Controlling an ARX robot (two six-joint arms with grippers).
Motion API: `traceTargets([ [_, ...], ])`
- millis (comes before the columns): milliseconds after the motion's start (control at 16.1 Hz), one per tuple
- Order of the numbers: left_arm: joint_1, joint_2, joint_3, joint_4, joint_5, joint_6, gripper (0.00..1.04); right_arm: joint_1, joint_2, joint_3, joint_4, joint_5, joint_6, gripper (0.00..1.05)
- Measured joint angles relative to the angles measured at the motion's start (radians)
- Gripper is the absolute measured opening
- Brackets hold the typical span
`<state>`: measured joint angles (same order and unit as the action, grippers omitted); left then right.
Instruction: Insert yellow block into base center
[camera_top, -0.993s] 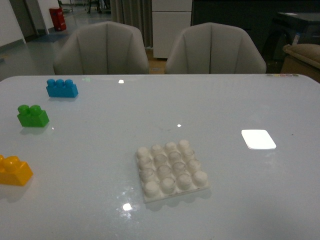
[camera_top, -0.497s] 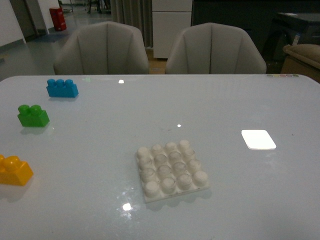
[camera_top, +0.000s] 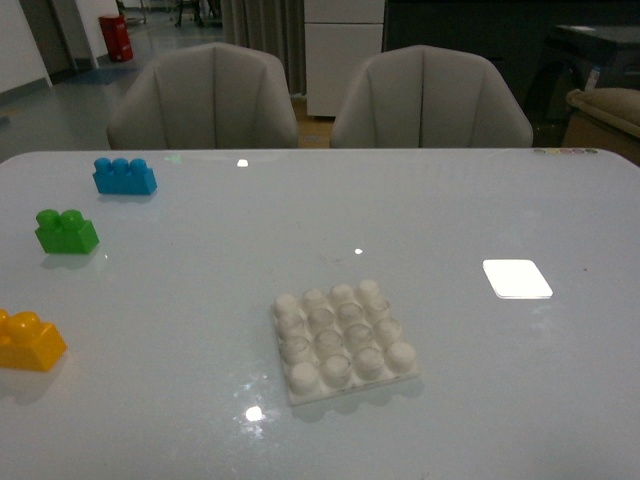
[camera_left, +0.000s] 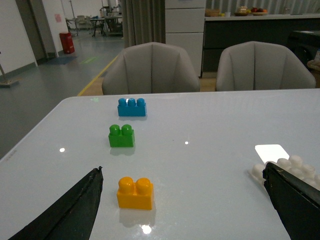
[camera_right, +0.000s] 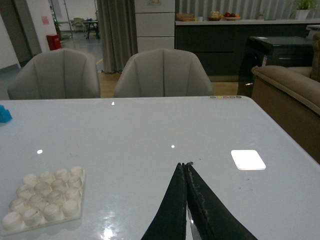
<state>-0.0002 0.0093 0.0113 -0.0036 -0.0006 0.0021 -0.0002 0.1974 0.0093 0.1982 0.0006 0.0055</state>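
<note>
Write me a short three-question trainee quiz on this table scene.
1. True or false: the yellow block already sits on the base.
2. Which brick lies farthest from the robot? A) green brick B) blue brick C) yellow block
3. Fill in: the right gripper is shut; the left gripper is ___.
Key: 1 false, the two lie well apart; 2 B; 3 open.

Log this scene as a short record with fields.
yellow block: on the table, near left, apart from the base
base: middle of table, all studs bare
other bricks: green brick and blue brick, further back on the left
left end effector: open, holding nothing
right end effector: shut, holding nothing
task state: yellow block not yet picked up
</note>
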Motion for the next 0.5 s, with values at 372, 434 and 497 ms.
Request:
traceTargets([
  [372, 0.000, 0.000, 0.000, 0.000, 0.000, 0.000, 0.98, 0.000, -0.192, 0.001, -0.208, 0.000, 0.000, 0.02],
  [434, 0.000, 0.000, 0.000, 0.000, -0.001, 0.000, 0.98, 0.000, -0.193, 0.001, -0.198, -0.001, 0.000, 0.02],
  [497, 0.000, 0.000, 0.000, 0.000, 0.000, 0.000, 0.98, 0.000, -0.193, 0.001, -0.202, 0.000, 0.000, 0.02],
])
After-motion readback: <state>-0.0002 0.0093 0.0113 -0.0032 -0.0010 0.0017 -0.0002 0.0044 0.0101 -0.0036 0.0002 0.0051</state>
